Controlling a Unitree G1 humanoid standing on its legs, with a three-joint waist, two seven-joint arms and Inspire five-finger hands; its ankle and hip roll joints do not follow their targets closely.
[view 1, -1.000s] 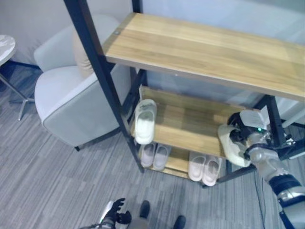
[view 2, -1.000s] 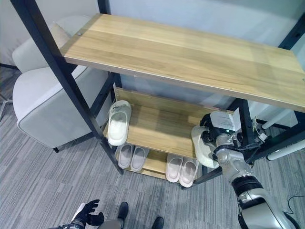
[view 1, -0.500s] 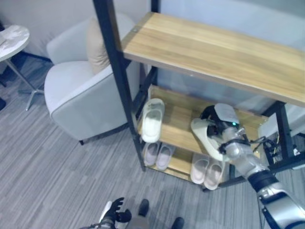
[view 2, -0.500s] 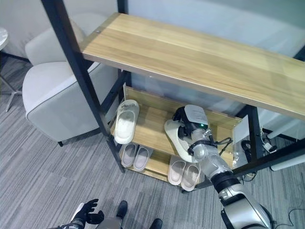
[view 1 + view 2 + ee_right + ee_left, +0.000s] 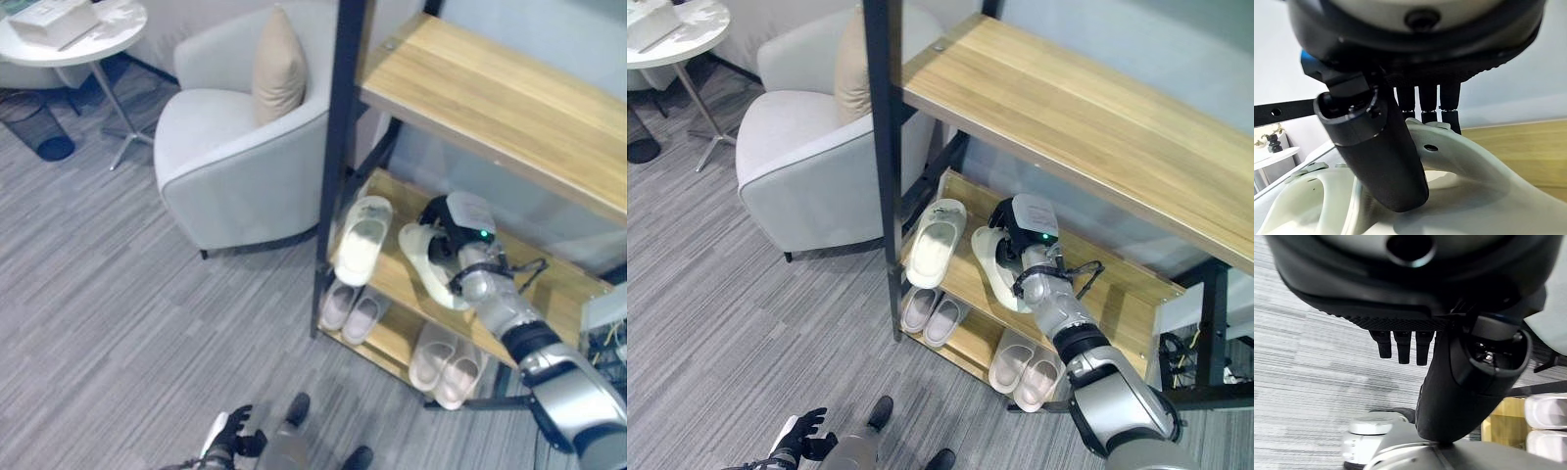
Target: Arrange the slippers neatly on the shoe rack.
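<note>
The right hand (image 5: 1024, 227) pinches a slipper (image 5: 997, 270) by its strap over the rack's (image 5: 1117, 294) middle shelf, seemingly just beside its mate (image 5: 935, 243) at the left, long axes at an angle to each other.

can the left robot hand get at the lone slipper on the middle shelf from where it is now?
Probably not. The left robot hand hangs low over the floor, far from the rack, fingers relaxed. The lone slipper lies on the middle shelf just right of the black post. The right robot hand, holding the other slipper, is nearer.
</note>
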